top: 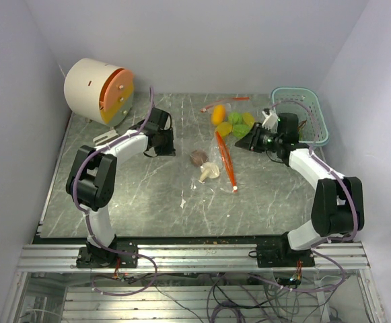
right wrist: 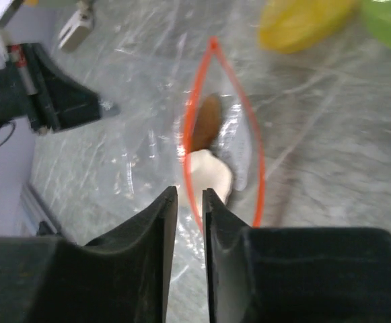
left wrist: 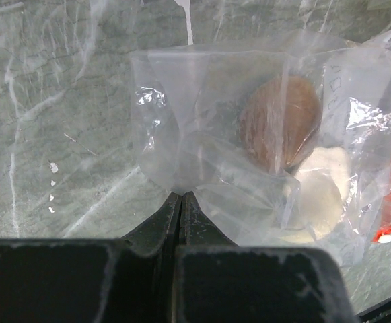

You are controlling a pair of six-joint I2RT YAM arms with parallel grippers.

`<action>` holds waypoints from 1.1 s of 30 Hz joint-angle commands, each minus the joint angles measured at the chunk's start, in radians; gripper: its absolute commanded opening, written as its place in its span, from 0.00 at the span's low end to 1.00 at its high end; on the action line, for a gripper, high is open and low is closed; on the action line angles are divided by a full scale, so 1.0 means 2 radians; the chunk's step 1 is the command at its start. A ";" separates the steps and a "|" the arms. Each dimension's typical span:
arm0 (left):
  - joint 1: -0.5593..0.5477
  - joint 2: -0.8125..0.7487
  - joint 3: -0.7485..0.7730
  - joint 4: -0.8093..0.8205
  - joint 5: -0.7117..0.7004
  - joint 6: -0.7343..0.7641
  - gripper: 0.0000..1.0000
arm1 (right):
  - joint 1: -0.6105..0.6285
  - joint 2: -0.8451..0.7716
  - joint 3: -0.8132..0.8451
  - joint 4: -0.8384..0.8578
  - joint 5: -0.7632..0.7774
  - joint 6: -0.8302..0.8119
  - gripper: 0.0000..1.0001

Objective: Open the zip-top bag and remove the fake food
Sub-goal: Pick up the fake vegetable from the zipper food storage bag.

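We see left pincer (left wrist: 182,195) clamped on corner of clear crinkly zip-top bag (left wrist: 175,94) | right pincer (right wrist: 190,195) barely parted, empty

We are looking at a robotics lab test cell. Plain pale walls (top: 202,40) box in a grey marbled surface (top: 148,202). An aluminium extrusion rail (top: 195,257) runs along its near edge, and the left arm (top: 94,182) and right arm (top: 330,202) are bolted to it. Loose cables (top: 235,296) tangle below the rail. The only props we see are fake food (top: 234,124), clear zip-top bags, a teal basket (top: 303,114) and a white-and-orange drum (top: 97,91).
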 commanded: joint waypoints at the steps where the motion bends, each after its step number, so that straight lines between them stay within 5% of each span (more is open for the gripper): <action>1: -0.002 0.002 -0.007 0.017 0.014 -0.008 0.07 | -0.019 0.010 -0.012 0.003 0.064 0.031 0.12; 5: -0.002 0.001 -0.007 0.021 0.016 -0.012 0.07 | -0.014 0.038 -0.006 0.012 0.067 0.035 0.00; 14: -0.003 -0.005 -0.012 0.019 0.013 -0.014 0.07 | 0.077 0.110 0.031 -0.016 0.103 -0.017 0.02; 17: -0.003 -0.006 -0.017 0.020 0.014 -0.015 0.07 | 0.095 0.120 0.030 -0.007 0.091 -0.014 0.11; 23: -0.003 -0.007 -0.021 0.020 0.014 -0.015 0.07 | 0.126 0.133 0.048 -0.034 0.100 -0.043 0.49; 33: -0.003 -0.009 -0.018 0.014 0.007 -0.015 0.07 | 0.180 0.127 0.054 -0.110 0.158 -0.103 0.69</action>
